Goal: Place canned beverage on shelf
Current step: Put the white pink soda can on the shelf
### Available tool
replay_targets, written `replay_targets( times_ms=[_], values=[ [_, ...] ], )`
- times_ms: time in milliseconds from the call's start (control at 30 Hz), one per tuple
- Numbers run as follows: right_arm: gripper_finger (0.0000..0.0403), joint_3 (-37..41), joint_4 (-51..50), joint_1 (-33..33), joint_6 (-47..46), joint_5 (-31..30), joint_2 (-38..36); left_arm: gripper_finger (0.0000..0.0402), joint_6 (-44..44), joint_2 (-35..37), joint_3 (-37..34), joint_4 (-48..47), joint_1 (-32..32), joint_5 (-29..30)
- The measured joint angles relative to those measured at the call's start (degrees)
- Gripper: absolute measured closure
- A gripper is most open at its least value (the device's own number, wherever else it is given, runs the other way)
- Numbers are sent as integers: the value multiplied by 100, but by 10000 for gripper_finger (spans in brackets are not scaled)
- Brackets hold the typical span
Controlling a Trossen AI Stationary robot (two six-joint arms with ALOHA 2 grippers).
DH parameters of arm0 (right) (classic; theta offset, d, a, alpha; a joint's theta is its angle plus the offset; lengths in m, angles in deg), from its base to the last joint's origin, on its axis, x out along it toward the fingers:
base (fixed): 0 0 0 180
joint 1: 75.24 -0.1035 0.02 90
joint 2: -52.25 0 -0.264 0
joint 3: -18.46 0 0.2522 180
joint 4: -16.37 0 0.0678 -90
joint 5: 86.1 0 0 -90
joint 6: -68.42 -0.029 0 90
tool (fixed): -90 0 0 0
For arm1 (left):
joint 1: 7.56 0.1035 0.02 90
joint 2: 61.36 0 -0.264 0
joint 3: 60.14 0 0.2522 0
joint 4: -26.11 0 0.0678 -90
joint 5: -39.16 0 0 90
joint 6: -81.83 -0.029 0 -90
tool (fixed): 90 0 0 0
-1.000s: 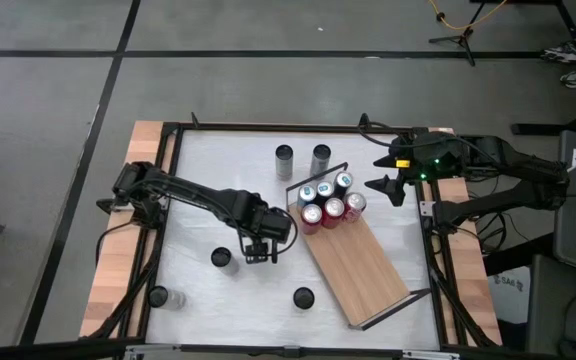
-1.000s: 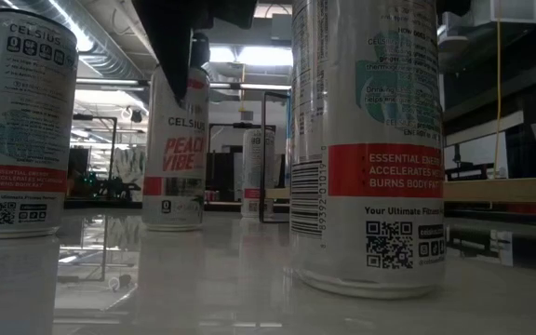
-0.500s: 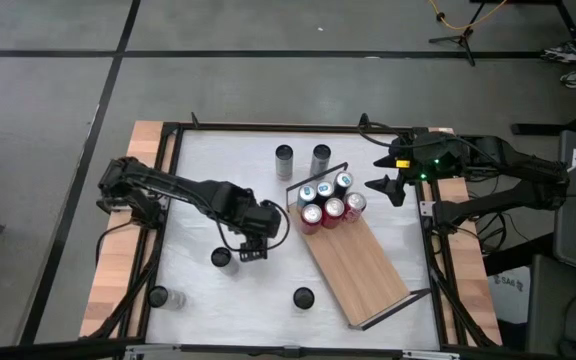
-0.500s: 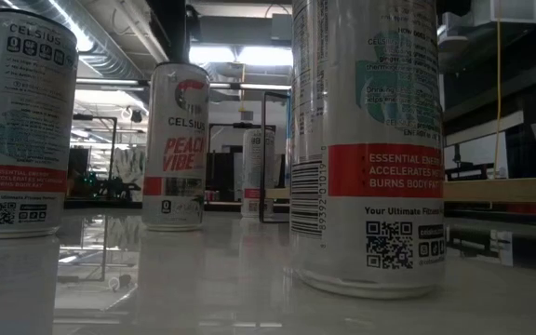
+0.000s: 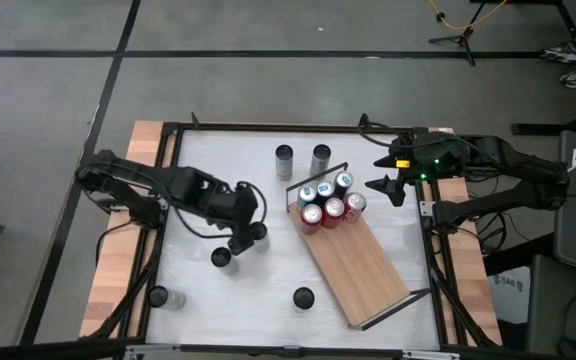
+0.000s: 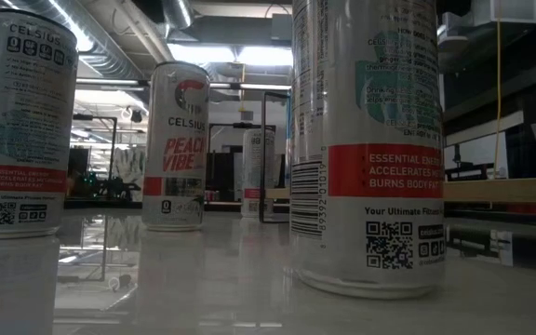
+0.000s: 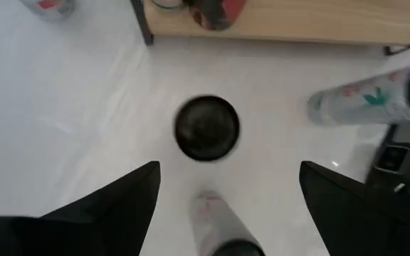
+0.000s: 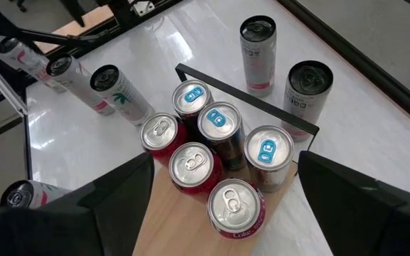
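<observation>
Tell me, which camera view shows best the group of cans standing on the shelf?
The right wrist view: six cans stand clustered at the railed end of the shelf, their tops plain. The high view shows the same group smaller. The left wrist view catches only the board's edge; the low view shows the shelf only far behind.

Six cans (image 5: 326, 201) crowd the shelf's (image 5: 363, 268) far end.
</observation>
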Motion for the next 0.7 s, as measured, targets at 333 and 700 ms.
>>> replay_targets(
  times_ms=[333,700],
  values=[
    [66,0,0,-2,0,-2,0,74,855,192,-2,-973,-781,809],
    [66,2,2,-2,0,-2,0,74,1534,234,-137,-999,-1089,1276]
  ],
)
